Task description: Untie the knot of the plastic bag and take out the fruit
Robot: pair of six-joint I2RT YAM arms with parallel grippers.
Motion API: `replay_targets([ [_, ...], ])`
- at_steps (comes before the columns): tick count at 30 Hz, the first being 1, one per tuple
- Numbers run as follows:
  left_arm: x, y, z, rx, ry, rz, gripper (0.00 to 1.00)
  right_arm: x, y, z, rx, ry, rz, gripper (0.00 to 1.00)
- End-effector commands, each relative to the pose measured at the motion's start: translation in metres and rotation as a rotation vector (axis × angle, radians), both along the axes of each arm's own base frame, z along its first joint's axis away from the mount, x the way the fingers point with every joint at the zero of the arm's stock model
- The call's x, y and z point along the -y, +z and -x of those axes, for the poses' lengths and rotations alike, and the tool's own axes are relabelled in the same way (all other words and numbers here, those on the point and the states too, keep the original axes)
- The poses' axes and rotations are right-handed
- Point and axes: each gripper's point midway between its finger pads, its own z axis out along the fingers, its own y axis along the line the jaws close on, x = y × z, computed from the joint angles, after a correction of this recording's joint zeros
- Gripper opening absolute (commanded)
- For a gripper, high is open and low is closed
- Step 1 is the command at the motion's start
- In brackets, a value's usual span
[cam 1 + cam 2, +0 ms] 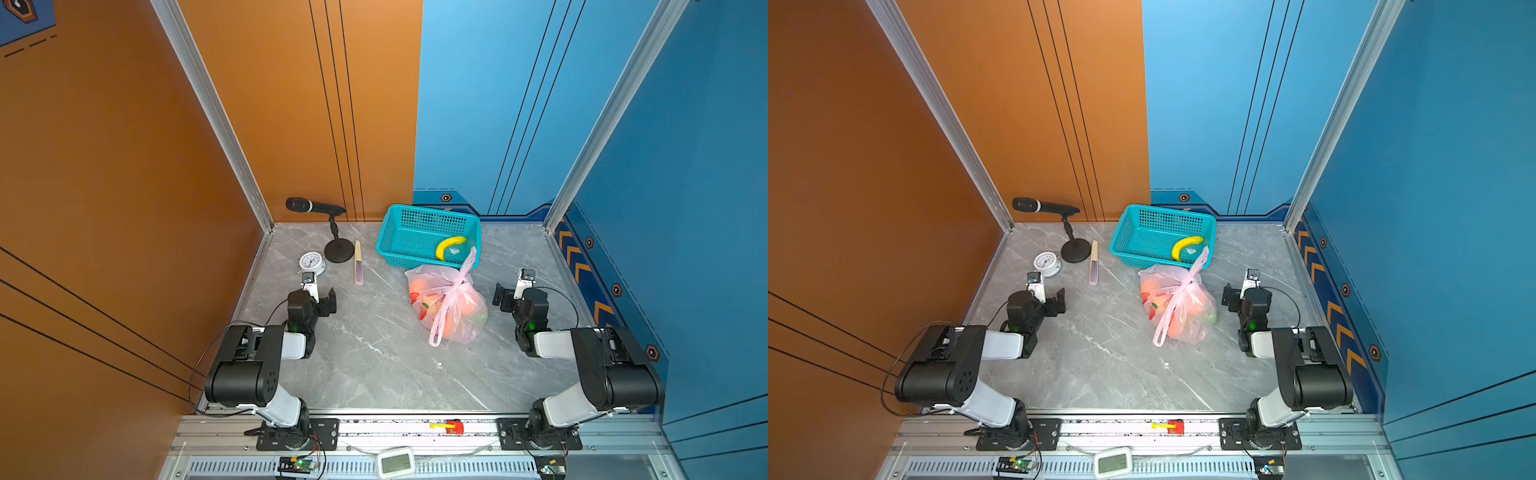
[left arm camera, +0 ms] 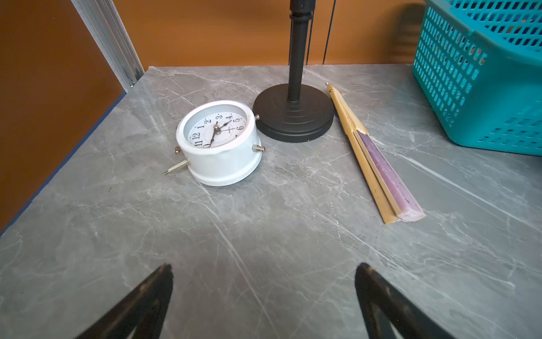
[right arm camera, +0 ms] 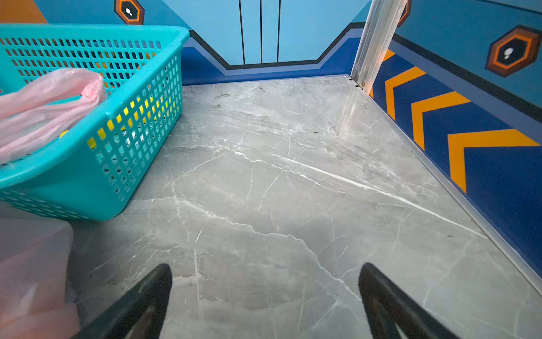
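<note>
Translucent pink plastic bag (image 1: 432, 279), knot (image 1: 459, 284) tied, orange fruit (image 1: 465, 312) inside; left gripper (image 2: 264, 265), right gripper (image 3: 266, 265) splayed wide, empty

One plastic bag (image 1: 446, 303) right of centre with one knot (image 1: 459, 284); the fruit (image 1: 455, 322) inside is too bunched behind the film to count, showing several orange-pink rounds and one green patch. One teal basket (image 1: 432, 220) at upper centre holds one banana (image 1: 449, 245); to its left are one microphone (image 1: 309, 205) on one stand, one alarm clock (image 1: 311, 262) and one folded fan (image 1: 358, 262). Two grippers, the left gripper (image 2: 264, 267) and the right gripper (image 3: 264, 265); one white display unit (image 1: 395, 462) and one red-yellow piece (image 1: 451, 427) at the bottom edge.
</note>
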Motion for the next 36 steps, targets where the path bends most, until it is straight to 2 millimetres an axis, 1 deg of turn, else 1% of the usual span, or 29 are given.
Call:
replay_targets([
  [1, -0.001, 0.008, -0.005, 0.024, 0.008, -0.008, 0.97, -0.001, 0.002, -0.001, -0.002, 0.010, 0.011, 1.00],
  [18, -0.001, 0.009, -0.005, 0.026, 0.008, -0.006, 0.97, -0.001, 0.002, 0.000, -0.002, 0.012, 0.009, 1.00],
  [20, -0.001, 0.009, -0.005, 0.025, 0.007, -0.008, 0.97, -0.005, 0.004, 0.000, 0.004, 0.039, 0.009, 1.00],
  [22, 0.000, 0.010, -0.005, 0.030, 0.004, -0.010, 0.97, -0.010, 0.009, 0.002, 0.012, 0.054, 0.026, 1.00],
  [25, 0.002, 0.015, -0.003, 0.038, 0.013, -0.038, 0.97, -0.009, 0.025, 0.007, 0.040, 0.041, 0.031, 1.00],
  [29, 0.008, 0.032, 0.003, 0.051, 0.030, -0.099, 0.97, -0.006, 0.057, 0.019, 0.070, 0.019, 0.021, 1.00],
  [31, 0.011, 0.046, 0.007, 0.058, 0.042, -0.129, 0.97, -0.009, 0.075, 0.025, 0.082, 0.024, -0.002, 1.00],
  [34, 0.016, 0.069, 0.014, 0.069, 0.061, -0.148, 0.97, -0.013, 0.105, 0.035, 0.110, 0.023, -0.050, 1.00],
  [36, 0.024, 0.088, 0.020, 0.081, 0.054, -0.139, 0.97, -0.016, 0.126, 0.044, 0.123, 0.020, -0.096, 1.00],
])
